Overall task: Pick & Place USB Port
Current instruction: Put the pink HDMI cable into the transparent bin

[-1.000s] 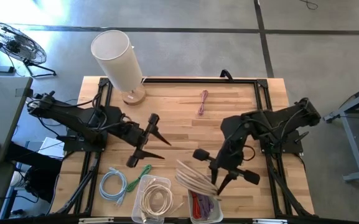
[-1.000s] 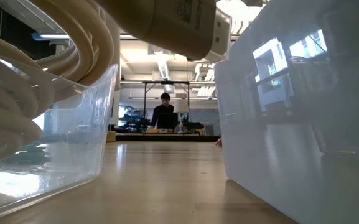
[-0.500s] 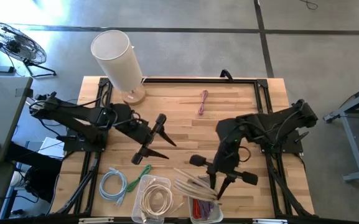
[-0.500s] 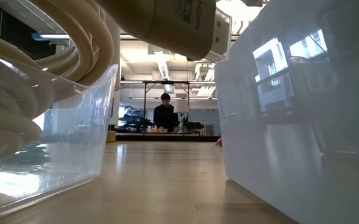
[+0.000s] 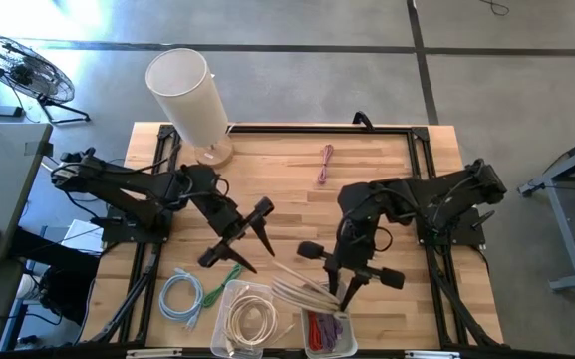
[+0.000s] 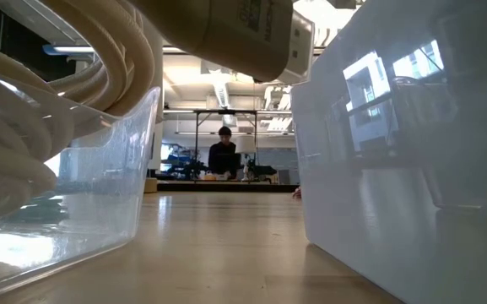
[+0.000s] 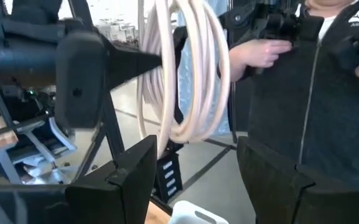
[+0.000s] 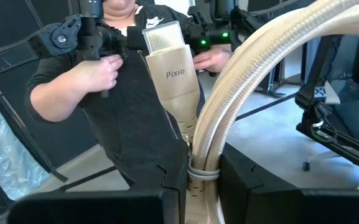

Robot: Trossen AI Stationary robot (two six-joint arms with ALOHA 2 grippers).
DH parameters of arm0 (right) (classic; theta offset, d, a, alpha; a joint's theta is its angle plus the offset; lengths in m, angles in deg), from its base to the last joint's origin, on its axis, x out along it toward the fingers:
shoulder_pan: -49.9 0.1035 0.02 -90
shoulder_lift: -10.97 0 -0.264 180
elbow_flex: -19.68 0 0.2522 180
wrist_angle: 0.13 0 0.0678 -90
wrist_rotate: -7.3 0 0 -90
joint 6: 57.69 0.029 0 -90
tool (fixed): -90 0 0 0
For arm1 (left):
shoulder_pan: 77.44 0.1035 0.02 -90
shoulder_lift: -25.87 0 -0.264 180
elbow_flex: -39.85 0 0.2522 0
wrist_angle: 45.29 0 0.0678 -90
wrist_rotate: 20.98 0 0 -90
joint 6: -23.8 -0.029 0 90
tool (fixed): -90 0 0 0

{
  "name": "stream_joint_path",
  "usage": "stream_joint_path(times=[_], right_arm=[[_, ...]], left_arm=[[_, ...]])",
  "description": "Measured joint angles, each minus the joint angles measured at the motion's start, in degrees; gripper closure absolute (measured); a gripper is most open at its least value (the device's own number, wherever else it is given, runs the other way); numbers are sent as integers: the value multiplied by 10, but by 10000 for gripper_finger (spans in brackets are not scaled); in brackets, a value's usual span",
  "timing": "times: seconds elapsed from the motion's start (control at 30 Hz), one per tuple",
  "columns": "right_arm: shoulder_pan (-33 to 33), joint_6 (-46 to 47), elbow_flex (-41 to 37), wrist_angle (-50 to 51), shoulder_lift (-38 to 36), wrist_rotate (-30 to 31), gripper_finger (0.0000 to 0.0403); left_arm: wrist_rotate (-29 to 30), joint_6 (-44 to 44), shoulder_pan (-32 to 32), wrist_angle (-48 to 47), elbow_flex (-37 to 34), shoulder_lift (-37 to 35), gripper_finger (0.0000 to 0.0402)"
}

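Observation:
A cream braided USB cable (image 5: 302,293), wound in a coil, hangs from my right gripper (image 5: 339,297) over the near part of the table, beside a clear bin (image 5: 229,299). That bin holds another cream coil (image 5: 250,321). My right gripper (image 8: 195,180) is shut on the cable. Its cream "Pixio" plug (image 8: 170,68) stands up past the fingers. My left gripper (image 5: 263,257) is open just left of the coil and touches nothing. In the left wrist view the coil (image 7: 191,74) hangs ahead of my open left gripper (image 7: 195,163). My right gripper pinches the cable between its two fingers at the bound part of the coil just behind the plug (image 8: 195,163). The fingers reach out nearly level toward the near edge, slanting toward the table's left. The coil is lifted clear of the table and hangs beside the fingers (image 7: 129,61).
A second bin (image 5: 327,337) with red and purple cables sits right of the clear one. A blue cable coil (image 5: 181,297) and a green cable (image 5: 229,275) lie near the left arm, and a pink cable (image 5: 325,164) lies far back. A white lamp (image 5: 189,92) stands at the far left. A person (image 8: 129,81) stands beyond the table.
My right gripper has held the cream coil nearly still. My left gripper has moved toward the near edge, closing in on the coil, and has turned somewhat.

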Motion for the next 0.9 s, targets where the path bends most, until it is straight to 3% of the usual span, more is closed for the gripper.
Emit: stream_joint_path(times=[0.57, 0.9], right_arm=[[-7, 18, -1, -25, 18, -31, 355], [-30, 23, -1, -17, 18, -49, 355]], left_arm=[[-7, 1, 40, 3, 0, 2, 186], [-65, 15, 40, 38, 0, 2, 186]])
